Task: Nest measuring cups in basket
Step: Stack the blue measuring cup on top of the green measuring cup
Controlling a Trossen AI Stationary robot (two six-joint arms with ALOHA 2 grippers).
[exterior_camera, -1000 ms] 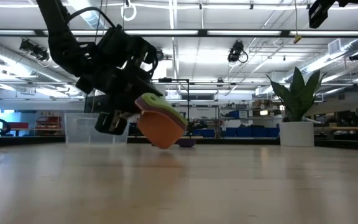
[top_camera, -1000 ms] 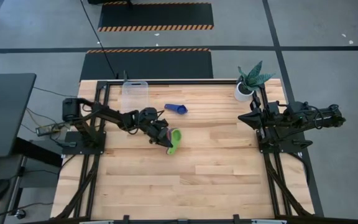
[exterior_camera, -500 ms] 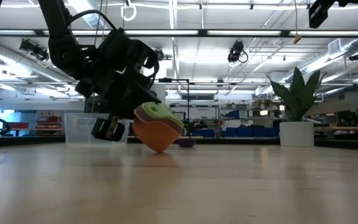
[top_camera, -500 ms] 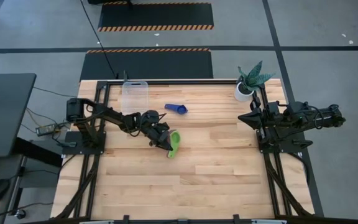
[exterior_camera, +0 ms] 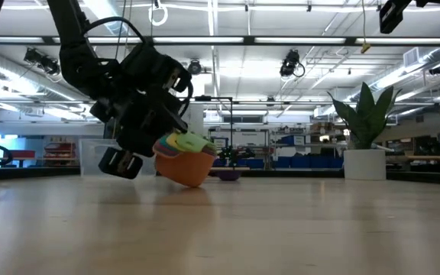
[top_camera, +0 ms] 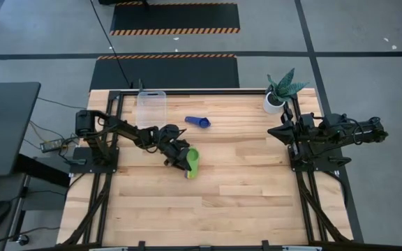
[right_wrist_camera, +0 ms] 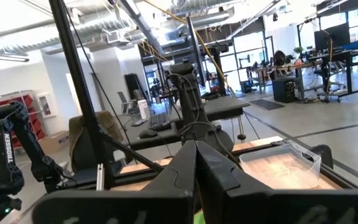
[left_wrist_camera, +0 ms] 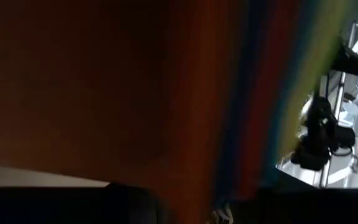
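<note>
Orange cup (exterior_camera: 183,167) holding nested cups, clear basket (top_camera: 151,104)

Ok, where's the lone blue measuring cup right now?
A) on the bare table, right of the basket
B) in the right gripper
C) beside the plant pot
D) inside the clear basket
A: the blue measuring cup lies on the wood, outside and right of the basket.

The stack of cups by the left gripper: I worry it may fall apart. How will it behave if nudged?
The stack of cups probably rocks or tips easily: it sits tilted on a rounded orange bottom. Being small plastic, it looks light and may slide on the smooth table. The inner ones may slip out.
</note>
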